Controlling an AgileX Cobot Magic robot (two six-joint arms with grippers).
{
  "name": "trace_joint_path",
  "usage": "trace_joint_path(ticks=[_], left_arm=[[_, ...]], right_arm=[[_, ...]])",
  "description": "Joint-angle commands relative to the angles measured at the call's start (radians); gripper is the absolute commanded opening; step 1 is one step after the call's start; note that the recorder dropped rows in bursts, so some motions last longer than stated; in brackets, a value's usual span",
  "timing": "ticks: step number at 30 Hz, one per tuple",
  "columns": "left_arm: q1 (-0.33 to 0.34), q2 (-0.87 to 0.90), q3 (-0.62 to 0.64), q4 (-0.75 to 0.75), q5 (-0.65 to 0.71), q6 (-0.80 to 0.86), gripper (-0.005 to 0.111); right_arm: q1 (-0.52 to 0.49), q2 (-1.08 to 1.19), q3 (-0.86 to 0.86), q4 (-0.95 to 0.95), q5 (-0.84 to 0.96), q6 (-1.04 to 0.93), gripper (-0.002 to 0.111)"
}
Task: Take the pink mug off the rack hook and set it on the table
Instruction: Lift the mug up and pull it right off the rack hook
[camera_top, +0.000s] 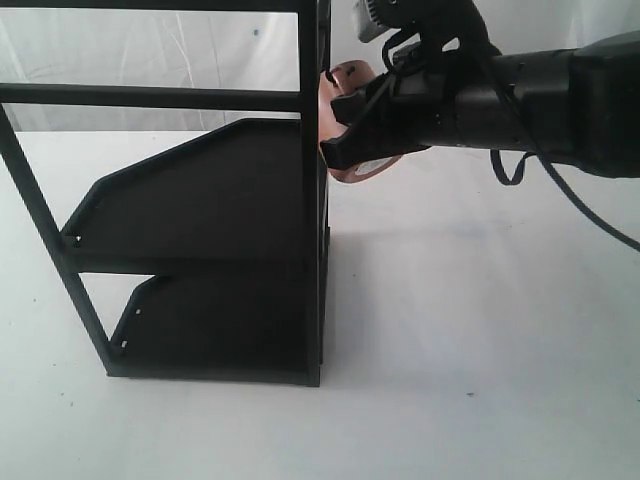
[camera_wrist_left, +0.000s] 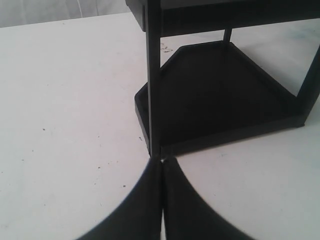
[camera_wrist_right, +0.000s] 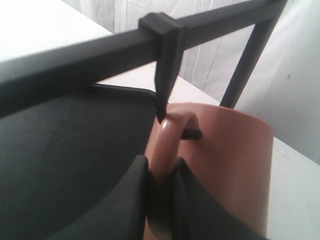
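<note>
The pink mug (camera_top: 352, 76) hangs high on the right side of the black rack (camera_top: 200, 200), partly hidden by my right gripper (camera_top: 345, 135). In the right wrist view the mug's body (camera_wrist_right: 235, 155) is close, and its loop handle (camera_wrist_right: 170, 137) sits over the rack hook (camera_wrist_right: 193, 134), whose prong pokes through the loop. My right gripper (camera_wrist_right: 162, 172) is shut on the handle, one finger on each side. My left gripper (camera_wrist_left: 161, 162) is shut with nothing in it, high over the white table (camera_wrist_left: 60, 100) beside the rack's front corner post (camera_wrist_left: 153, 100).
The rack has two dark shelves (camera_top: 215, 300) and a top crossbar (camera_wrist_right: 100, 55) just above the hook. Bare white table (camera_top: 480, 320) stretches to the right of the rack, under the right arm. A white curtain hangs behind.
</note>
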Motion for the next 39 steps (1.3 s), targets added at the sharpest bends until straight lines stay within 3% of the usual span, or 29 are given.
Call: trace_joint_path(ticks=[1, 22, 32, 39], left_arm=[[0.003, -0.004, 0.005, -0.007, 0.004, 0.0, 0.0], [0.003, -0.004, 0.005, -0.007, 0.004, 0.0, 0.0], [0.003, -0.004, 0.005, -0.007, 0.004, 0.0, 0.0], [0.003, -0.004, 0.005, -0.007, 0.004, 0.0, 0.0]], right_arm=[[0.002, -0.002, -0.003, 0.005, -0.005, 0.004, 0.0], [0.002, -0.067, 0.004, 0.005, -0.236, 0.006, 0.0], [0.0, -0.067, 0.139, -0.072, -0.322, 0.008, 0.0], [0.0, -0.067, 0.199, -0.074, -0.333, 0.121, 0.0]])
